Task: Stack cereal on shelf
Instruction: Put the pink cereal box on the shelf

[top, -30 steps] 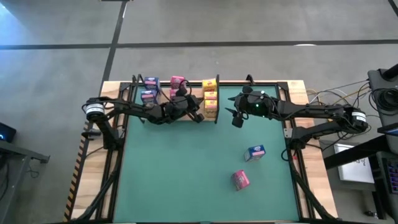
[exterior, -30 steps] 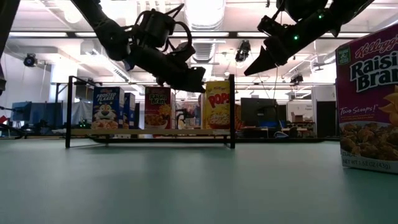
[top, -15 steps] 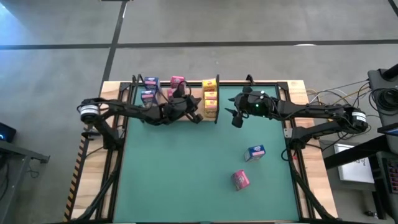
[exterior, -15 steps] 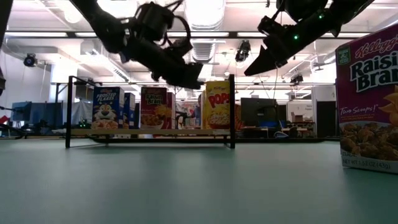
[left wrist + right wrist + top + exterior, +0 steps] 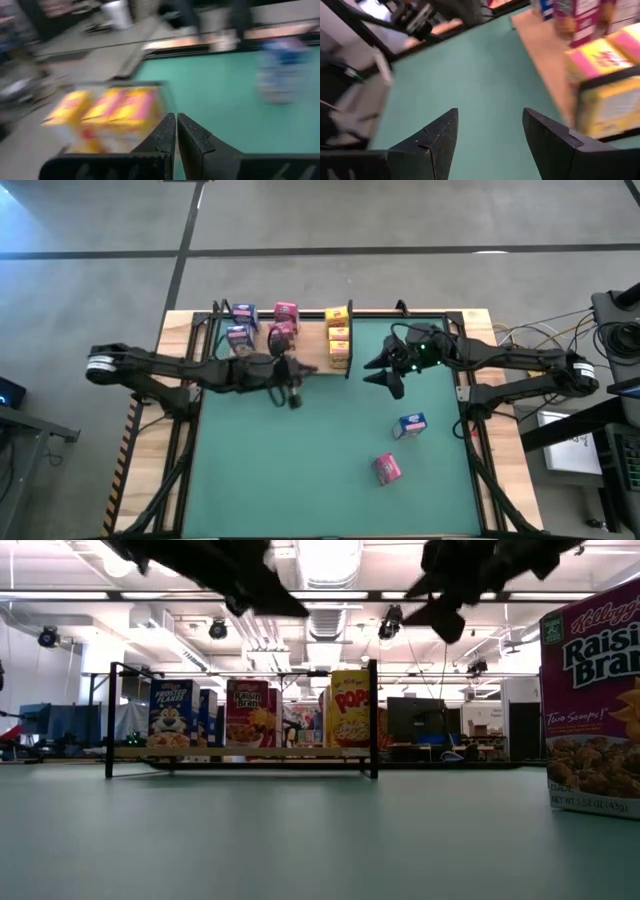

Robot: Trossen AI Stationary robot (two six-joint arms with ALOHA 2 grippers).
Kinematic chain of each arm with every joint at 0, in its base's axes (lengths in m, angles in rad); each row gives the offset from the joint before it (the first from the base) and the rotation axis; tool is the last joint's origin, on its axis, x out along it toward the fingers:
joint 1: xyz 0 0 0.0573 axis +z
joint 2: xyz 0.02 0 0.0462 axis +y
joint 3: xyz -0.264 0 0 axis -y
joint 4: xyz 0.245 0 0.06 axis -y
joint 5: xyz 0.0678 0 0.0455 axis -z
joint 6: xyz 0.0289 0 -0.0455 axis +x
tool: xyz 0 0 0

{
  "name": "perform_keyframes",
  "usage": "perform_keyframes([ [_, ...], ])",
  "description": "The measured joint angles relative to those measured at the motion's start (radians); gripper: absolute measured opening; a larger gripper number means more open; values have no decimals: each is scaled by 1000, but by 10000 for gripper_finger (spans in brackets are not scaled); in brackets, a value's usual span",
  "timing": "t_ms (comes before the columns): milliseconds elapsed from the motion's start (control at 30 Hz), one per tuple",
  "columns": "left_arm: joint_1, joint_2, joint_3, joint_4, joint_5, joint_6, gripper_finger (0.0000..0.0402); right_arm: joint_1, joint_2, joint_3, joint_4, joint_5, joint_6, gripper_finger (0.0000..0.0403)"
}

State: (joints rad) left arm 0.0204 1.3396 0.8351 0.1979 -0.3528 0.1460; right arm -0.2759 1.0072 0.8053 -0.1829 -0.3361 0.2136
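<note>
At the low view's right edge, a magenta box (image 5: 598,705) reads "Kellogg's Raisin Bran". On the shelf (image 5: 240,752), a yellow box (image 5: 349,708) reads "Pops", a blue box (image 5: 172,713) "Frosted Flakes".

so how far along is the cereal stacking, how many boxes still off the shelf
Done: seven boxes stand on the shelf, two blue, two pink and three yellow. In hand: nothing; the left gripper is shut and empty over the mat, and the right gripper hangs open and empty. Left: a blue box and a pink box on the green mat.
</note>
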Motion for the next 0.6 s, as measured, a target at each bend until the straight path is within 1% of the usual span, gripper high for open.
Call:
perform_keyframes([
  [67, -33, -42, -1, -42, 77, -2, 0, 26, 1, 42, -29, -12, 89, 210],
  [133, -64, -72, -1, -71, 111, -11, 0, 62, 11, 84, -63, -12, 162, 210],
  [300, -146, -134, -1, -154, 107, -34, 0, 182, 59, 184, -144, -7, 322, 210],
  [433, -195, -178, -1, -205, 97, -67, 0, 292, 116, 273, -206, 33, 451, 210],
  [600, -223, -215, -1, -267, 53, -107, 0, 405, 211, 407, -450, 117, 636, 210],
])
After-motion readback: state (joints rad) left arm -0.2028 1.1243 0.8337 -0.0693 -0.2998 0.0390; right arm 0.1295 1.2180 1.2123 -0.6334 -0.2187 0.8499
